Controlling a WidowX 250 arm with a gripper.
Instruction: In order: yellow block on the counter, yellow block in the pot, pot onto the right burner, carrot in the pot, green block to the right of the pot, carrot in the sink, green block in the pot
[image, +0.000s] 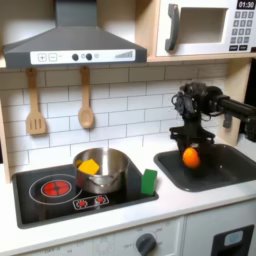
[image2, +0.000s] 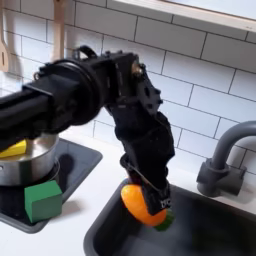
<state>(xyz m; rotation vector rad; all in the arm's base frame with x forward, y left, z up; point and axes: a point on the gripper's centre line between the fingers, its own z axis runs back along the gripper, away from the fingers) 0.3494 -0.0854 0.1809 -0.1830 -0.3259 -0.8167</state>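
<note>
Above the sink (image: 228, 172) in both exterior views, gripper (image: 190, 150) with fingers (image2: 152, 190) closed on the carrot (image: 190, 157), held over the basin and clear of its floor. On the black stovetop, at the first exterior view's left, pot (image: 105, 170) on the right burner with the yellow block (image: 89, 166) inside. Just beside the pot, toward the sink, green block (image: 149, 181) upright near the stovetop's edge, worktop (image: 175, 205) running along the front.
</note>
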